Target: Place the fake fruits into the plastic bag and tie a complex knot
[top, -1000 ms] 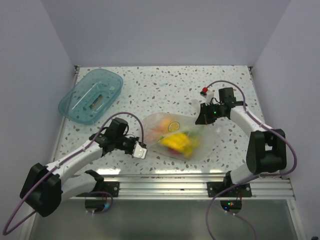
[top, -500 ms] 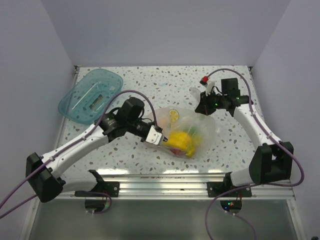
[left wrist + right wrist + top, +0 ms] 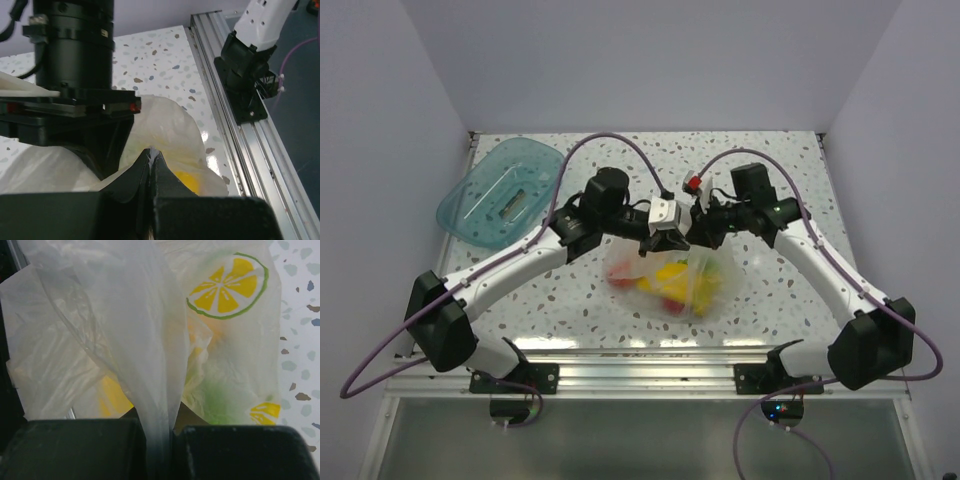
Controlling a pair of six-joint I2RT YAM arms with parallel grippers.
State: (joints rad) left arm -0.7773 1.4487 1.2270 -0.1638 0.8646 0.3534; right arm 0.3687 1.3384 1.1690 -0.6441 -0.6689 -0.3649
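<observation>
Knotting stage, judged from the layout: the fake fruits sit inside the plastic bag, and none shows outside it. The bag rests on the table to the right of the tray and nearer the arm bases than the tray. Both grippers meet just above the bag's top, well right of the tray. The left gripper is clenched on a pinch of bag film. The right gripper is clamped on a gathered strip of the bag, drawn into a taut band. No knot is visible. The next move probably calls for crossing one held strip over the other and passing it through, with tension kept low so the thin film neither slips nor tears
</observation>
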